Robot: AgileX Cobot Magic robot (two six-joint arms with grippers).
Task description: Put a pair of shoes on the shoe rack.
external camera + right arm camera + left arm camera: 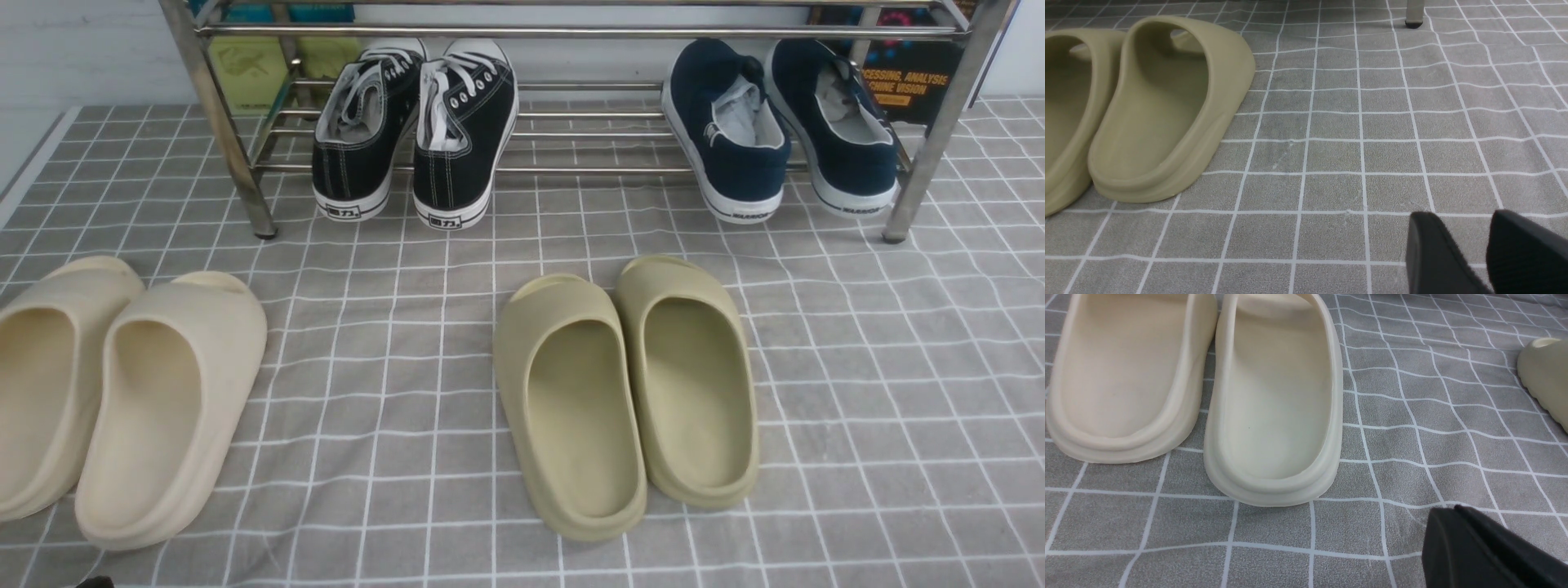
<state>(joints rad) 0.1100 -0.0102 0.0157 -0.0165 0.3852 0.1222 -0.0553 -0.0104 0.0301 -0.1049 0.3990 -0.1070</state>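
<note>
Two grippers, both holding nothing.
The left gripper (1457,522) is pressed together; the right gripper (1474,232) has fingers a little apart.

Sneakers (415,135) sit on the rack (571,33) (both ends), slides (629,392) before it.

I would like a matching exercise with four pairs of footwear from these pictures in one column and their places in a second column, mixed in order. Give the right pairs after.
Things:
1. black canvas sneakers
2. navy slip-on sneakers
3. cream slides
4. olive slides

Places:
A. on the checked cloth, near the middle
B. on the shoe rack, left part
C. on the cloth, far left
D. on the rack, right part

Pairs: 1-B, 2-D, 3-C, 4-A
</note>
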